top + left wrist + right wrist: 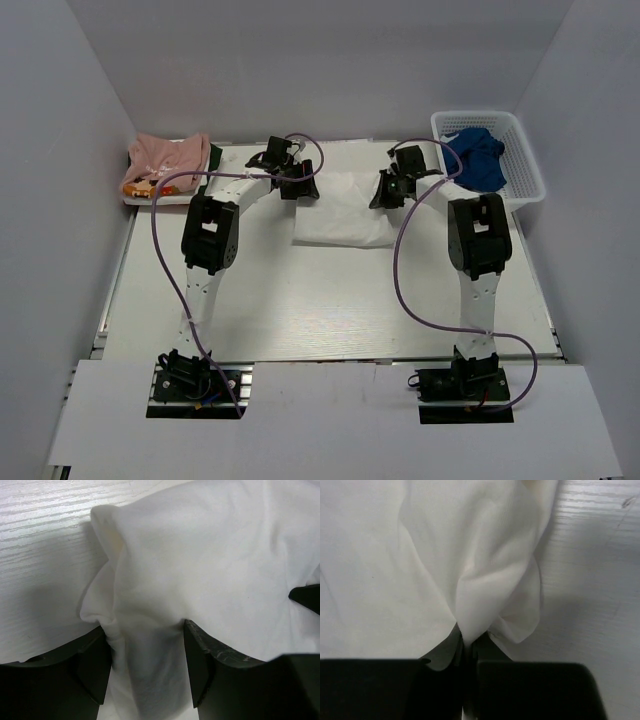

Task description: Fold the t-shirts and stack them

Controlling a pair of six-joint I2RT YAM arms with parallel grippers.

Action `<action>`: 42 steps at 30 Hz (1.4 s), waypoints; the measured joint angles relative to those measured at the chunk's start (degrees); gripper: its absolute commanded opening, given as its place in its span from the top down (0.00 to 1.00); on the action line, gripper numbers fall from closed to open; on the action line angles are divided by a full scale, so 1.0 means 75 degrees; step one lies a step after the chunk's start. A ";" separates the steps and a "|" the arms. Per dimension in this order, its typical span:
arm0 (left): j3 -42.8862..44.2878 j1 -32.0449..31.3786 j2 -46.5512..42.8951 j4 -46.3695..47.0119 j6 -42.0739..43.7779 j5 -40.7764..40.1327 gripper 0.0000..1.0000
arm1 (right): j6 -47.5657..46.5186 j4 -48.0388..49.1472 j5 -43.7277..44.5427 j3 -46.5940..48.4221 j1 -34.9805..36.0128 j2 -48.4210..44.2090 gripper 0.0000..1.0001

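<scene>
The white t-shirt [340, 212] lies partly folded at the middle back of the table, plain side up. My left gripper [298, 186] is at its back left edge. In the left wrist view its jaws stand apart with a bunched fold of the white t-shirt [150, 645] between the fingers [200, 660]. My right gripper [388, 190] is at the shirt's back right edge, shut on a pinched fold of the white t-shirt [480, 600]. The pink t-shirt [168, 158] with orange print lies folded at the far left back.
The pink t-shirt rests on a white tray [135, 198] by the left wall. A white basket [520, 160] at the back right holds a blue cloth [480, 155]. Purple cables loop over both arms.
</scene>
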 measured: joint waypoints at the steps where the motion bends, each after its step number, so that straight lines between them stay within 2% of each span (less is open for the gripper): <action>1: 0.0000 0.0000 0.0003 0.0009 -0.0003 0.0003 0.34 | 0.0044 0.0050 -0.0119 0.0000 -0.0006 0.0038 1.00; 4: 0.0000 0.0006 0.0003 0.0003 -0.0003 0.0006 0.34 | 0.0117 0.0323 -0.0580 -0.0096 -0.0067 0.0035 1.00; 9: -0.0137 0.0047 -0.0041 0.0134 -0.0026 0.0026 0.34 | 0.0586 0.1804 -0.2022 -0.1393 -0.0402 -0.0361 1.00; 13: -0.0265 0.0058 -0.0105 0.0242 -0.0055 -0.0006 0.34 | 0.1137 0.2748 -0.3112 -0.1845 -0.0772 -0.0425 1.00; 19: -0.0297 0.0058 -0.0119 0.0254 -0.0117 -0.0227 0.35 | 0.1466 0.3544 -0.3724 -0.2515 -0.1332 -0.0431 1.00; 23: -0.0318 0.0058 -0.0119 0.0256 -0.0157 -0.0300 0.47 | 0.1521 0.3605 -0.3943 -0.2707 -0.1614 -0.0353 1.00; 24: -0.0321 0.0058 -0.0119 0.0251 -0.0154 -0.0291 0.47 | 0.1515 0.3611 -0.3949 -0.2707 -0.1635 -0.0326 0.97; 25: -0.0321 0.0058 -0.0114 0.0245 -0.0152 -0.0280 0.47 | 0.1483 0.3579 -0.3940 -0.2699 -0.1632 -0.0315 0.88; 27: -0.0303 0.0038 -0.0102 0.0230 -0.0143 -0.0256 0.45 | 0.1390 0.3450 -0.3818 -0.2640 -0.1629 -0.0312 0.80; 28: -0.0259 0.0012 -0.0079 0.0210 -0.0137 -0.0210 0.45 | 0.1343 0.3395 -0.3745 -0.2605 -0.1617 -0.0315 0.70; 30: -0.0146 0.0003 0.0000 0.0189 -0.0108 -0.0102 0.41 | 0.1282 0.3305 -0.3640 -0.2576 -0.1606 -0.0329 0.59; 32: -0.0111 0.0003 0.0035 0.0233 -0.0079 0.0137 0.41 | 0.1239 0.3013 -0.3564 -0.2398 -0.1603 -0.0367 0.37; 33: -0.0111 0.0003 0.0035 0.0254 -0.0064 0.0233 0.45 | 0.1169 0.2897 -0.3468 -0.2291 -0.1588 -0.0431 0.28; 34: -0.0122 0.0003 0.0038 0.0268 -0.0052 0.0318 0.48 | 0.1081 0.2812 -0.3363 -0.2232 -0.1580 -0.0522 0.10; 36: -0.0166 0.0009 0.0055 0.0312 -0.0050 0.0513 0.56 | 0.0953 0.2684 -0.3112 -0.2215 -0.1562 -0.0752 0.10; 38: -0.0169 -0.0003 0.0125 0.0379 -0.0015 0.0688 0.72 | 0.0845 0.2422 -0.2702 -0.2224 -0.1571 -0.0991 0.10; 39: -0.0152 -0.0012 0.0175 0.0431 0.0009 0.0784 0.96 | 0.0825 0.2238 -0.2445 -0.2241 -0.1577 -0.1148 0.10; 40: -0.0119 -0.0035 0.0227 0.0440 0.0006 0.0866 1.00 | 0.0801 0.2095 -0.2247 -0.2264 -0.1580 -0.1303 0.10; 42: -0.0006 -0.0085 0.0294 0.0434 0.0058 0.0965 1.00 | 0.0761 0.1888 -0.1839 -0.2369 -0.1588 -0.1693 0.10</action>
